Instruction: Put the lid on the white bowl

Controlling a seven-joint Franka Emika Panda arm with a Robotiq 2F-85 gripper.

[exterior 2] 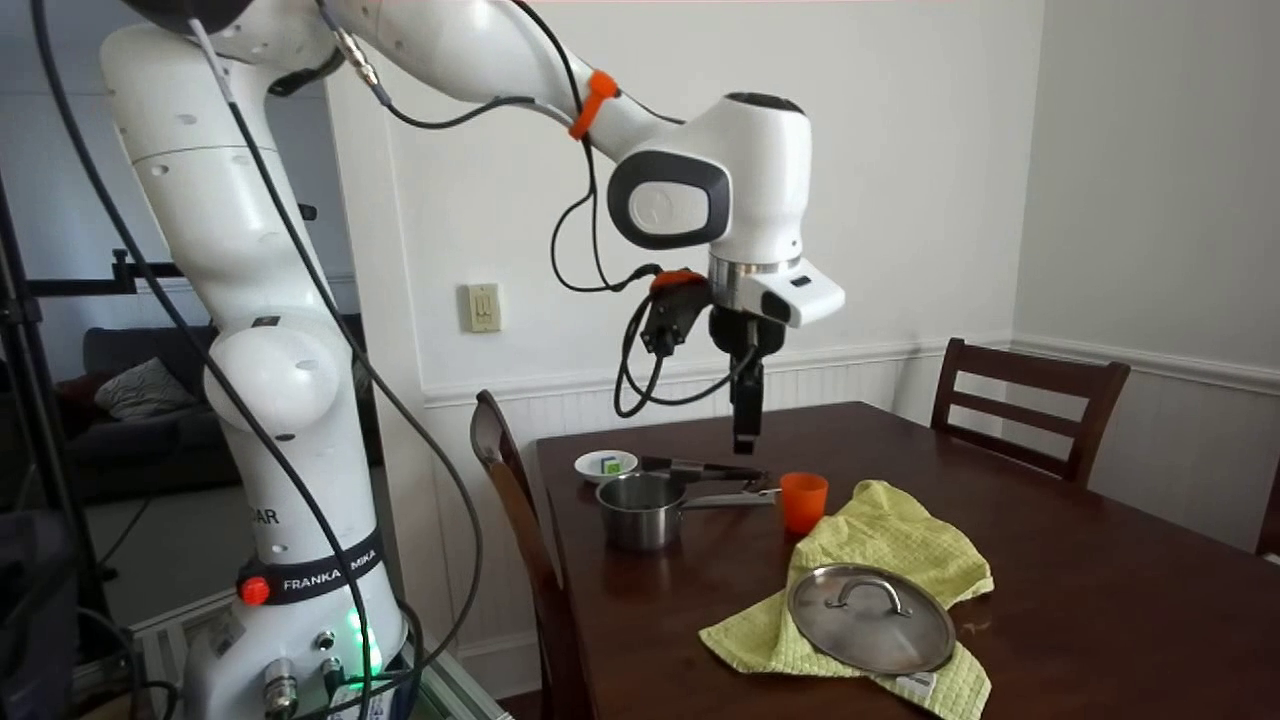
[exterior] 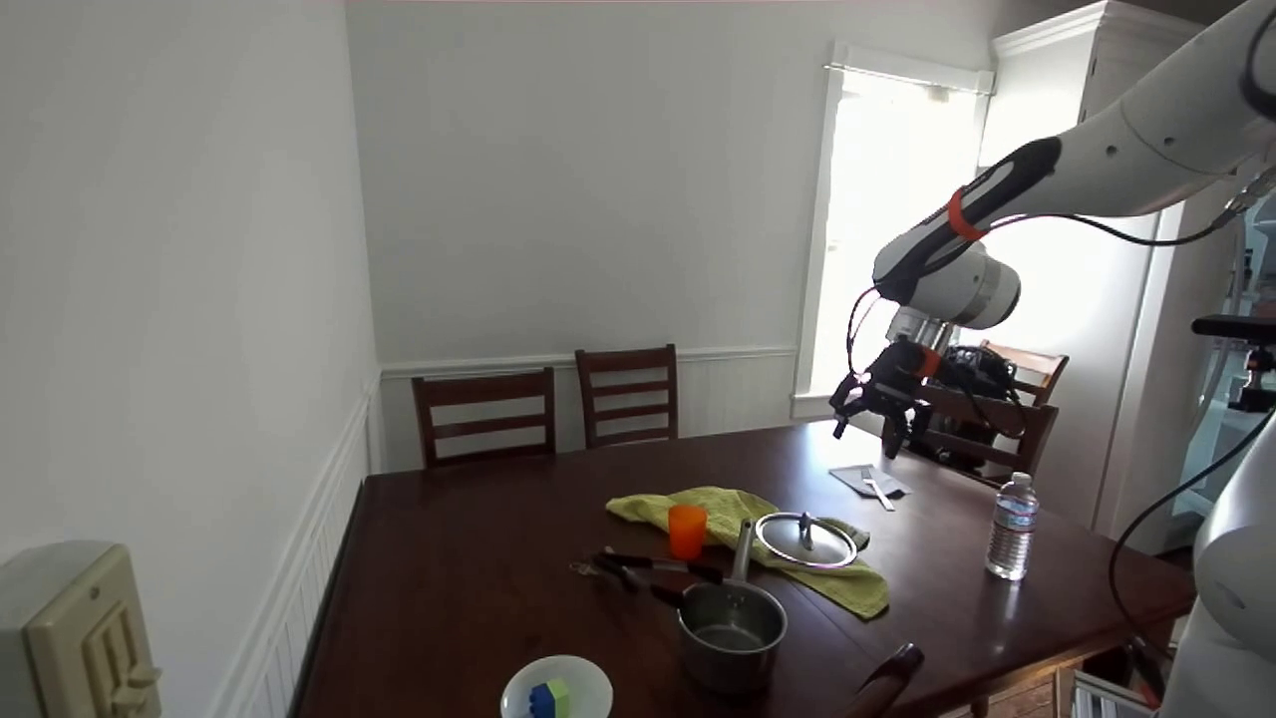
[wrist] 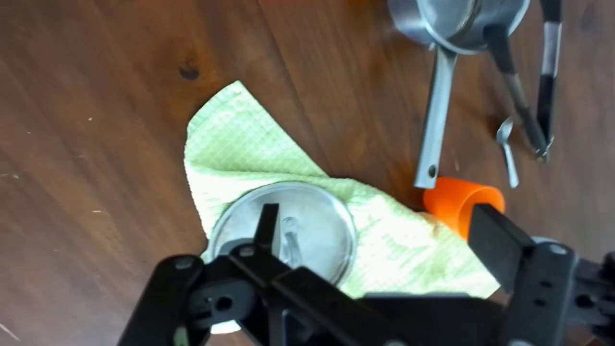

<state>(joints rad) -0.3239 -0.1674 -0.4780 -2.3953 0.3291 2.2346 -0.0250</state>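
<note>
Wide apart stand the jaws of the black gripper [wrist: 377,230], nearest in the wrist view, and they grasp nothing. Below them, not touched, the lid [wrist: 317,221] lies on the towel [wrist: 240,134]. Farther from the jaws stands the pot [exterior 2: 640,525], and beyond it the white bowl [exterior: 593,688], uncovered, with a blue and green object [exterior: 543,702] inside. Nothing seems done yet: grasping, carrying and placing the lid are left.

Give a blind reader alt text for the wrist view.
The robot's open hand, over a wooden table, partly hides a round silvery lid lying on a pale green cloth. Right of the lid are an orange cup, a small spoon and what look like tongs, with a metal pot cut off at the top.
</note>
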